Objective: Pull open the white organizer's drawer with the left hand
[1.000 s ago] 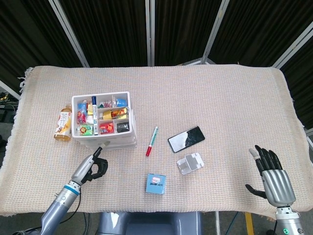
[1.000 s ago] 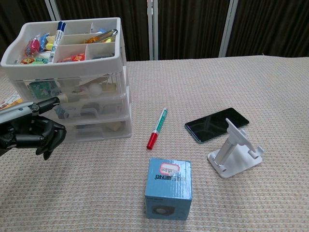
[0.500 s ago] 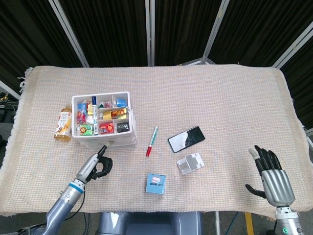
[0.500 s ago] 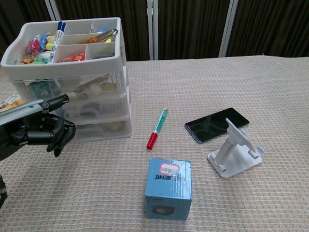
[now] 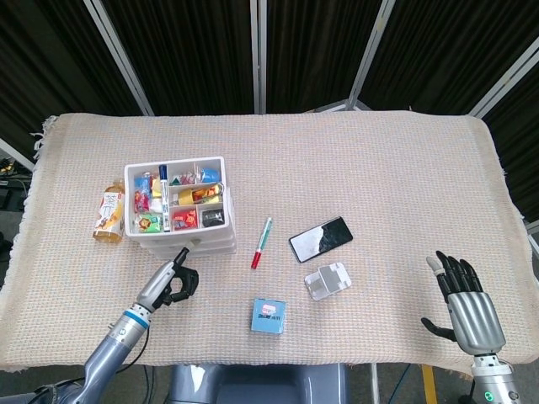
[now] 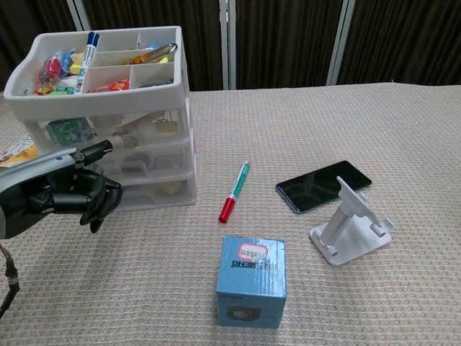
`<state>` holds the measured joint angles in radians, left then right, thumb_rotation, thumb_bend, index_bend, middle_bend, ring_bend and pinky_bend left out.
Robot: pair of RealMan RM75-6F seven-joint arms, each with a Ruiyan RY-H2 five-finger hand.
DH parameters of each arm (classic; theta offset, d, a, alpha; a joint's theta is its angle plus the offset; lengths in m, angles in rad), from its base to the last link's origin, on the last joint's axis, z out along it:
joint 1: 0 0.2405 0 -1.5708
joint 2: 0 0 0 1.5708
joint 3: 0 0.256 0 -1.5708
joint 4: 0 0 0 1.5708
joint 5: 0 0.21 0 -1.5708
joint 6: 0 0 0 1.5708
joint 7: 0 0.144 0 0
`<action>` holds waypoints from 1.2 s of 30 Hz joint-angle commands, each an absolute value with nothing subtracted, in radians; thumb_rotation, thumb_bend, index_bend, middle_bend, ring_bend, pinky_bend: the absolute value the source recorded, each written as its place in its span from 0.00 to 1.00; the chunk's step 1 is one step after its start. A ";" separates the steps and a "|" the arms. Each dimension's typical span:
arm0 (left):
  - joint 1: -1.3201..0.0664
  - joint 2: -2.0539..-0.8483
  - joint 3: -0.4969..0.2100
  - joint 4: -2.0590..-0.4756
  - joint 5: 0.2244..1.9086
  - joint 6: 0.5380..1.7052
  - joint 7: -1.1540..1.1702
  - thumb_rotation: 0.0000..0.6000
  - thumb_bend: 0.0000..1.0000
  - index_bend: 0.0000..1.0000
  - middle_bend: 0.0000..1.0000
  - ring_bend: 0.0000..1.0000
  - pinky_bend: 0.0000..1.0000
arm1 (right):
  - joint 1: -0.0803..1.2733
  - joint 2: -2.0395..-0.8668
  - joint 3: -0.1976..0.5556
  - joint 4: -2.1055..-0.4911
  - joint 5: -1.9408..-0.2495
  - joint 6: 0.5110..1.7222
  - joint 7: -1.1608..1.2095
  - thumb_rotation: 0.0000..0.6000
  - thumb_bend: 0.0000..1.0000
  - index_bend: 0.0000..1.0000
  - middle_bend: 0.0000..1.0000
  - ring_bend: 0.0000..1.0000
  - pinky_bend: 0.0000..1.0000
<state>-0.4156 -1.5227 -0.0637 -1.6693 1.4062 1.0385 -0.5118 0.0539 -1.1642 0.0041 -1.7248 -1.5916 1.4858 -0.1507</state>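
The white organizer (image 5: 175,210) (image 6: 101,108) stands at the table's left, with an open top tray of small items over translucent drawers that look closed. My left hand (image 5: 171,282) (image 6: 70,193) is right in front of it. One finger (image 6: 95,151) stretches out and reaches the front of the top drawer (image 6: 148,153), while the other fingers curl in on nothing. Whether that fingertip hooks the drawer I cannot tell. My right hand (image 5: 462,301) hovers far off at the table's near right edge, fingers spread and holding nothing; only the head view shows it.
A tea bottle (image 5: 109,212) lies left of the organizer. A red-capped green marker (image 5: 261,242) (image 6: 235,191), a black phone (image 5: 321,239) (image 6: 323,185), a white phone stand (image 5: 328,280) (image 6: 351,229) and a blue box (image 5: 268,316) (image 6: 251,280) lie to its right.
My left hand has moved forward and right, bringing its outstretched finger up to the drawer front. The organizer has shifted slightly. The right hand has barely moved.
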 commanded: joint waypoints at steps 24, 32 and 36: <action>-0.402 -1.492 -0.001 -1.700 1.502 1.092 -0.543 1.00 0.97 0.10 0.73 0.76 0.63 | 0.053 -1.167 0.001 -1.727 -1.595 1.486 -0.158 1.00 0.01 0.00 0.00 0.00 0.00; -0.383 -1.482 0.037 -1.700 1.553 1.133 -0.547 1.00 0.97 0.10 0.73 0.76 0.63 | 0.053 -1.168 0.000 -1.726 -1.595 1.486 -0.162 1.00 0.01 0.00 0.00 0.00 0.00; -0.368 -1.477 0.053 -1.694 1.573 1.161 -0.551 1.00 0.97 0.07 0.73 0.76 0.63 | 0.053 -1.170 -0.001 -1.726 -1.597 1.486 -0.166 1.00 0.01 0.00 0.00 0.00 0.00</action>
<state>-0.3729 -1.4793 0.0485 -1.6963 1.5683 1.1550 -0.5482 0.0526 -1.1696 -0.0008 -1.7262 -1.5974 1.4859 -0.1655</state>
